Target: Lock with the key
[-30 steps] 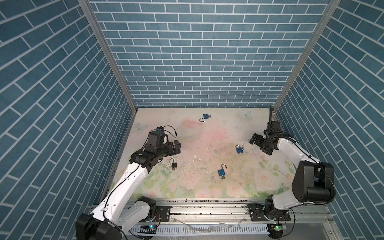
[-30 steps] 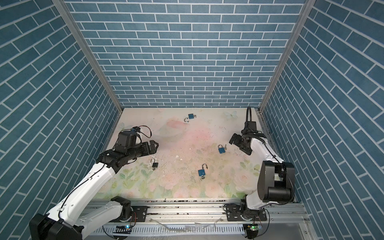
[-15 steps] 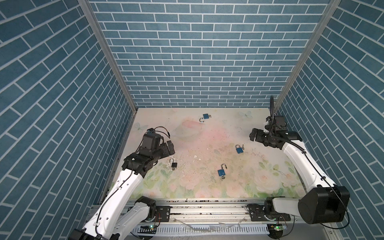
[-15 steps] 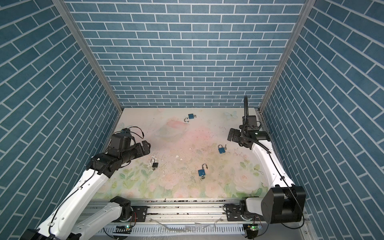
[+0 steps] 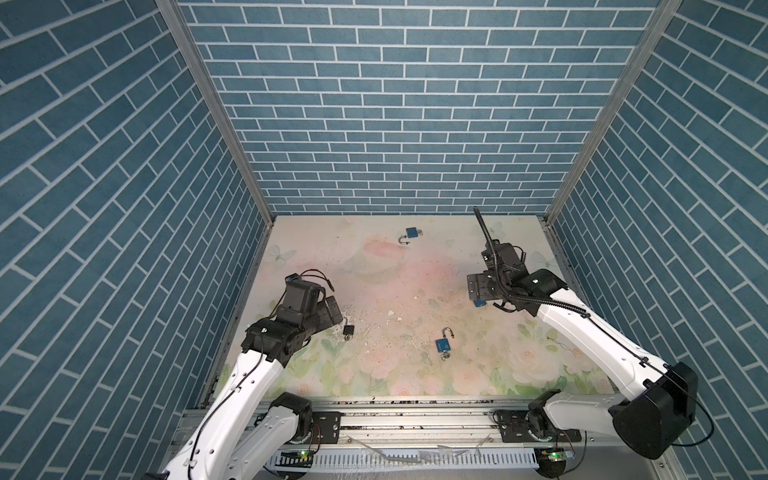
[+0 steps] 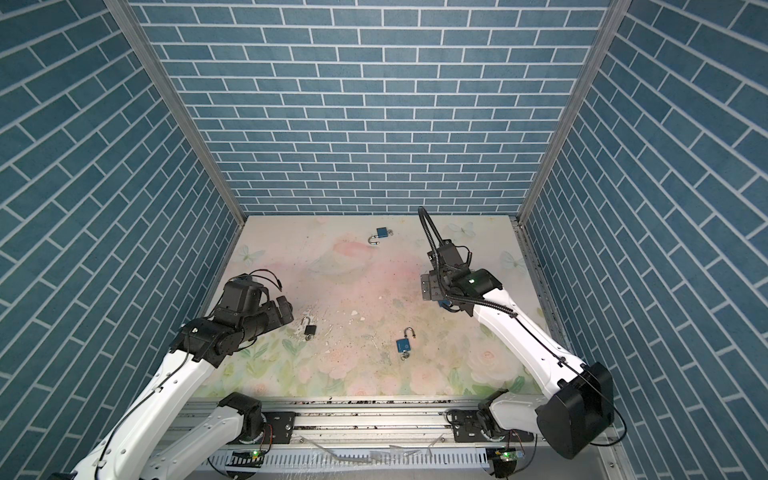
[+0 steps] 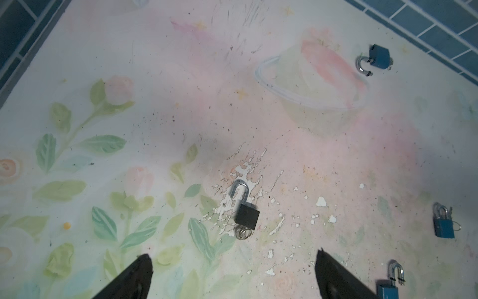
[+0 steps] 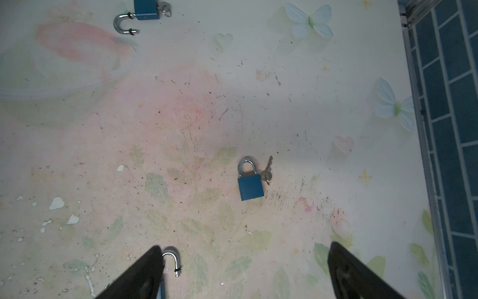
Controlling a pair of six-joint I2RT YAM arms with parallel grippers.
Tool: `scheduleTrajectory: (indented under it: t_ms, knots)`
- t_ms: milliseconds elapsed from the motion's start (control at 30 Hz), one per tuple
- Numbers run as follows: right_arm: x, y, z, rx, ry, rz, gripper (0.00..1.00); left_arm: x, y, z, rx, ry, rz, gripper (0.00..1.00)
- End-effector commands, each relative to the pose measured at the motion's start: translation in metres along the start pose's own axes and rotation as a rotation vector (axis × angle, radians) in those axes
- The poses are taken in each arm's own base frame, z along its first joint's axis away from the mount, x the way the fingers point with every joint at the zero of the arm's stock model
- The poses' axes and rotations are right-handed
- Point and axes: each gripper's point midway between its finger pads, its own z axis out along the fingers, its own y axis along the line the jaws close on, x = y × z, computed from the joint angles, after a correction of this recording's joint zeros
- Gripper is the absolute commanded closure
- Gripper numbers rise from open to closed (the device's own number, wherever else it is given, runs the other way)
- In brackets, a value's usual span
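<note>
Right pincer now near blue padlock

Left arm bent at elbow, left gripper angled fwd & down, jaws wide apart, empty. Right arm stretched further out, right gripper also wide & empty, seemingly pointing down.

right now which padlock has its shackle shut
The blue padlock below the right gripper, key lying beside it. The black padlock, the back blue padlock and the front blue padlock all have open shackles.
</note>
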Motion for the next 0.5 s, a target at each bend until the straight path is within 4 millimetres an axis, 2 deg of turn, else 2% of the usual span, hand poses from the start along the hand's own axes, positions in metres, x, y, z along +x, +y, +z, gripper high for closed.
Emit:
scheduleTrajectory:
  t_ms: [0,67,167,333,467]
  knots:
    - [0.017,-0.001,-0.008,0.146,0.005,0.011,0.01,0.024,0.013,0.011,-0.076,0.125,0.012,0.0]
    - [0.025,0.011,-0.009,0.168,0.014,0.001,0.01,0.034,0.011,0.022,-0.061,0.169,0.024,0.0]
    - [0.038,0.024,-0.006,0.148,0.03,0.055,0.01,0.037,0.008,0.03,-0.056,0.194,0.037,0.0]
    - [0.048,0.041,-0.004,-0.007,-0.002,0.219,0.01,0.045,0.004,0.044,-0.076,0.278,0.066,0.0]
    - [0.056,0.032,-0.009,-0.009,-0.012,0.282,0.01,0.057,-0.001,0.06,-0.104,0.339,0.111,0.04]
